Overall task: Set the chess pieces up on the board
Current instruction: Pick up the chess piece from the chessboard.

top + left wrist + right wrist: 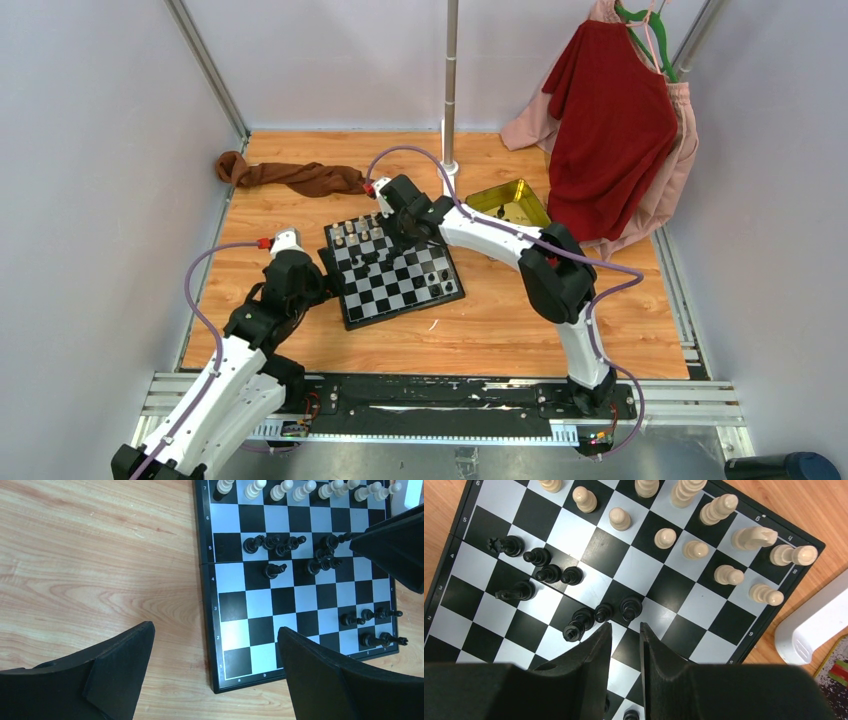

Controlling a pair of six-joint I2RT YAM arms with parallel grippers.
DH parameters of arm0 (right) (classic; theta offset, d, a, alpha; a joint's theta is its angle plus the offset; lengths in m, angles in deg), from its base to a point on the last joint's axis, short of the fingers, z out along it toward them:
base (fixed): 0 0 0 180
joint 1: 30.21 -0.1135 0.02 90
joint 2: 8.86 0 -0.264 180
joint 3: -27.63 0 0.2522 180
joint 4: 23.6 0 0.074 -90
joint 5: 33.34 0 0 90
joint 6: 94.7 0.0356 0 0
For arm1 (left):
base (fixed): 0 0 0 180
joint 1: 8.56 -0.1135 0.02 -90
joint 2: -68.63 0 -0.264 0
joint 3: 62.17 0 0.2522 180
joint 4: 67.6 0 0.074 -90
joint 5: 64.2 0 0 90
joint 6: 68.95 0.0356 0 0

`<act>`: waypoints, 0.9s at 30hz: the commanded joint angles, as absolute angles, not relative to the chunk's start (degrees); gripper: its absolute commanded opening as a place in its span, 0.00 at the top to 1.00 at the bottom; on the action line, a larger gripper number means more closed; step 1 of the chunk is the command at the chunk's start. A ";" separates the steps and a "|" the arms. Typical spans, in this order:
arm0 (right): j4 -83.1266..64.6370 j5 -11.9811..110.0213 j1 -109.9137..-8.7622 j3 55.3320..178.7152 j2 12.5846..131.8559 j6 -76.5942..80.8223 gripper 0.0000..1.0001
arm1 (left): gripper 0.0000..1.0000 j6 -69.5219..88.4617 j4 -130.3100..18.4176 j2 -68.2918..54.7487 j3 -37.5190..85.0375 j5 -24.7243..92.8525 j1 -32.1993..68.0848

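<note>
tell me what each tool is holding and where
Nothing seen: left tool wide open, empty; right tool almost closed, only board showing in its gap.

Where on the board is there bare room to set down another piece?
The board is bare across rows one to three from its a-file edge up to the black pieces. Row six is free too, between the cream pieces and the black cluster. That cluster is crowded, with the right fingers beside it.
</note>
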State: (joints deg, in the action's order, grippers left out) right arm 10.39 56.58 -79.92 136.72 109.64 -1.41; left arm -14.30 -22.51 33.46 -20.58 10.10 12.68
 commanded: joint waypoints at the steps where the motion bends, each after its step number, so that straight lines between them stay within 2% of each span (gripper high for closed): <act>1: 11.96 54.91 -79.25 138.60 111.06 -2.32 0.69 | 0.00 -14.07 -23.08 33.21 -20.66 9.48 13.24; 27: 11.96 53.76 -78.55 140.39 113.69 -2.85 0.69 | 0.00 -14.04 -23.04 32.91 -20.64 9.31 13.23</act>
